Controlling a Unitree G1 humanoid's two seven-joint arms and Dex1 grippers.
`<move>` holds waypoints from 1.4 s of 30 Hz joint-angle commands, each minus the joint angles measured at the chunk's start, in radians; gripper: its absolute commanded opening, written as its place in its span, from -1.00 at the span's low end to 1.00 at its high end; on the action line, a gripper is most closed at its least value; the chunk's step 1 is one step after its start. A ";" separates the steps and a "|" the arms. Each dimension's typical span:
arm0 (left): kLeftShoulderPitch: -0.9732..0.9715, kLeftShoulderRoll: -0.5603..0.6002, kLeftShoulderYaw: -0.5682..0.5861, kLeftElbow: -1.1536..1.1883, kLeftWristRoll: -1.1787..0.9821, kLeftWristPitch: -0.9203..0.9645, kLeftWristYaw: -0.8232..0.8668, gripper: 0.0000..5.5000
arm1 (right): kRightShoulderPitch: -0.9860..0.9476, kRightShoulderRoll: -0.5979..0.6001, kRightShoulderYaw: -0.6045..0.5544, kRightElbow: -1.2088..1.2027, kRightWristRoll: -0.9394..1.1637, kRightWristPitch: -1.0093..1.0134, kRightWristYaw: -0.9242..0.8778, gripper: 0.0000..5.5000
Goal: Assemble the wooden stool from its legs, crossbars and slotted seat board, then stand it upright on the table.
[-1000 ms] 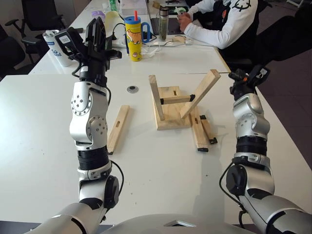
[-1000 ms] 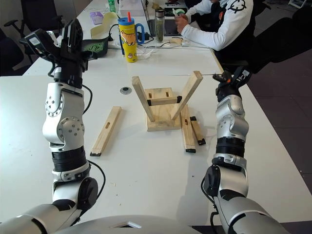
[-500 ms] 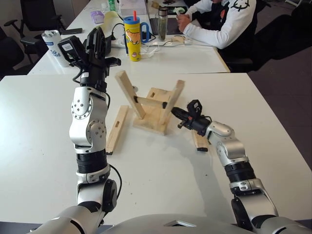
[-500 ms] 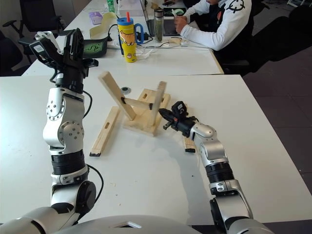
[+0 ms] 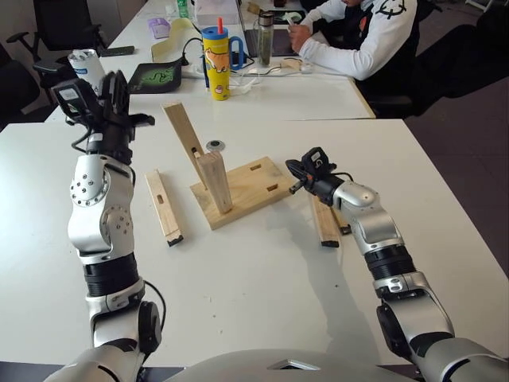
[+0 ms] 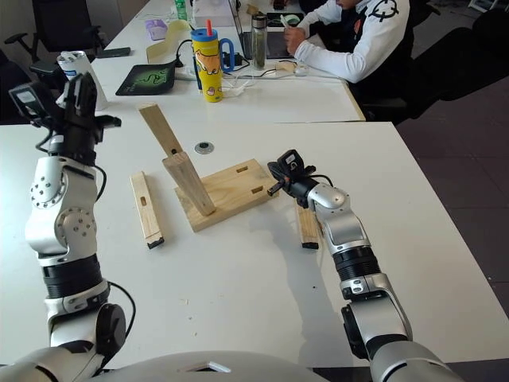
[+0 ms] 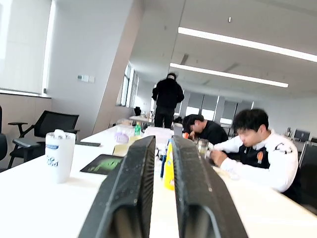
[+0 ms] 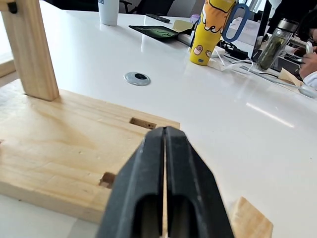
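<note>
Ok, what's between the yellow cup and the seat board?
A round metal grommet set in the table; the right wrist view shows it between the yellow cup and the seat board.

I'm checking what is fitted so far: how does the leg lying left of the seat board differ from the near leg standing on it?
Pose: the lying leg rests flat on the table; the standing leg rises from the seat board. Place: the lying leg is apart from the board, the standing leg set on it. Both are pale, square-cut wood.
</note>
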 commanded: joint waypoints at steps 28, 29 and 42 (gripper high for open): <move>0.330 -0.223 -0.116 -0.035 0.019 0.037 0.020 -0.76 | -0.032 -0.173 0.426 -0.039 -0.288 0.005 0.681 -1.00; 0.336 -0.220 -0.118 -0.023 0.027 0.023 0.017 -0.76 | -0.014 -0.169 0.402 -0.100 -0.243 0.053 0.685 -1.00; 0.295 -0.196 -0.164 0.093 0.066 -0.043 -0.024 -0.76 | -0.100 0.031 0.038 -0.331 0.157 0.472 0.409 -1.00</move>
